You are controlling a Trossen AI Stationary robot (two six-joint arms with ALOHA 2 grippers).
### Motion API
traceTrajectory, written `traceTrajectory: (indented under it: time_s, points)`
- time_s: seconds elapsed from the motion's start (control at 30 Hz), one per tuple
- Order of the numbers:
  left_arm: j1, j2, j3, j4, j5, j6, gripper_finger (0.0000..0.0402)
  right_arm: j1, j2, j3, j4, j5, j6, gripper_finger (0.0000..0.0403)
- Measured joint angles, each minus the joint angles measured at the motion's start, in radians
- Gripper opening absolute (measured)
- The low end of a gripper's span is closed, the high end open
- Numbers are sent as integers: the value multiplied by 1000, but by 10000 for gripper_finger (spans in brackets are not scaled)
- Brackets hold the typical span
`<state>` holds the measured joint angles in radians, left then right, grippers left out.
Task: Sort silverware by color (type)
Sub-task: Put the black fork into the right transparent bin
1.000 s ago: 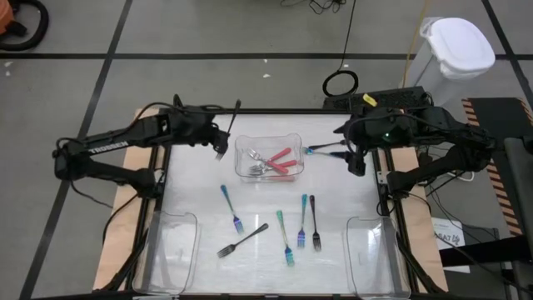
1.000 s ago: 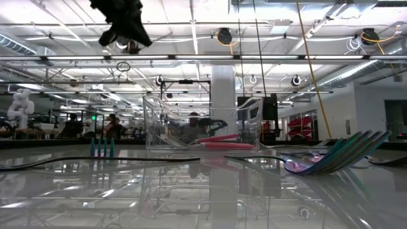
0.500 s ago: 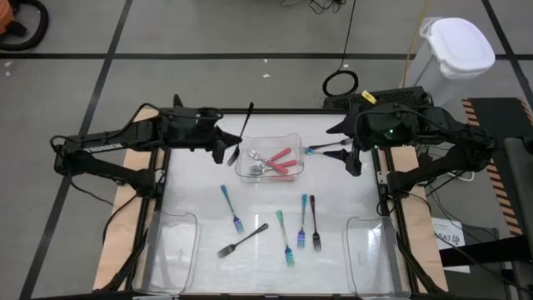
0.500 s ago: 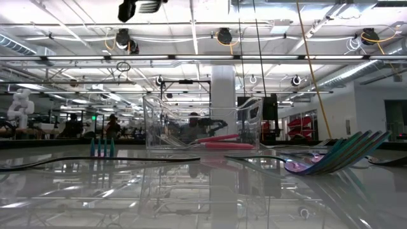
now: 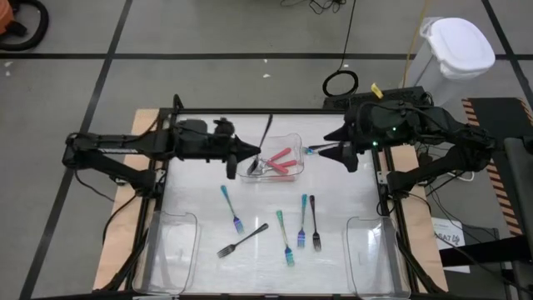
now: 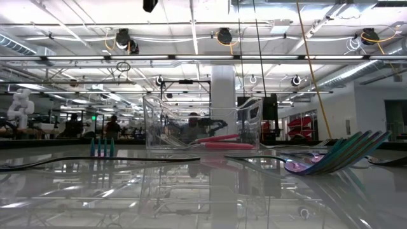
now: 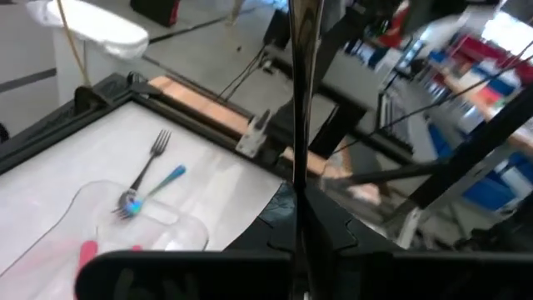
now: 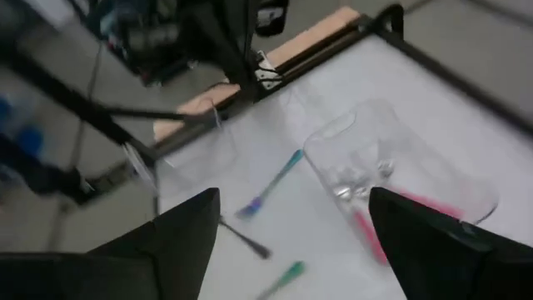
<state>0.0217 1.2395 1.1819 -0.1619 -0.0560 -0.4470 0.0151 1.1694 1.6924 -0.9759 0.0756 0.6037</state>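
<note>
My left gripper [image 5: 248, 153] is shut on a dark grey metal utensil [image 5: 266, 136], high over the left end of the clear centre tray [image 5: 293, 142]. That tray holds pink-handled pieces [image 5: 283, 160] and some metal ones. My right gripper [image 5: 337, 152] hangs open and high at the tray's right, over a teal-handled fork [image 5: 319, 150] that lies flat on the table. More silverware lies flat nearer the front: teal-handled forks [image 5: 231, 207] [image 5: 285, 237] [image 5: 303, 218] and dark forks [image 5: 241, 240] [image 5: 315, 222]. My left gripper pinches the dark utensil between its two fingers, near the utensil's middle; the fingers themselves hide the exact spot. Its long shaft [image 7: 301, 100] sticks out well beyond the fingers and slants up toward the far edge. It is lifted clear of table and tray.
Two clear trays [image 5: 175, 250] [image 5: 375, 250] stand at the near left and near right corners. A black frame [image 5: 250, 111] borders the table. A white bin [image 5: 456, 46] stands on the floor beyond the far right corner.
My left gripper has carried the dark utensil toward the table's right, from beside the centre tray to over its left end, rising and tipping up toward level. The utensil has swung along with it. My right gripper has rolled about its own line, staying where it was.
</note>
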Motion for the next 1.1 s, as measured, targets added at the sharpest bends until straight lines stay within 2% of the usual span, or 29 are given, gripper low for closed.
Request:
traceTrajectory:
  time_s: [0.1,0.23,0.4,0.57,0.8,1.1]
  points:
    - [-19,40,25,-17,-16,36,3,0,0,0,16,0,155,302]
    - [-39,91,111,-79,-45,106,3,0,0,0,84,1,286,302]
    - [-44,149,245,-223,-57,190,3,0,4,0,231,-3,255,302]
    - [-44,160,334,-298,-36,200,3,0,3,0,344,-38,117,302]
    - [-43,160,376,-301,123,164,3,2,3,0,445,-169,-161,302]
    - [-43,161,377,-301,299,42,3,74,3,0,454,-185,-717,302]
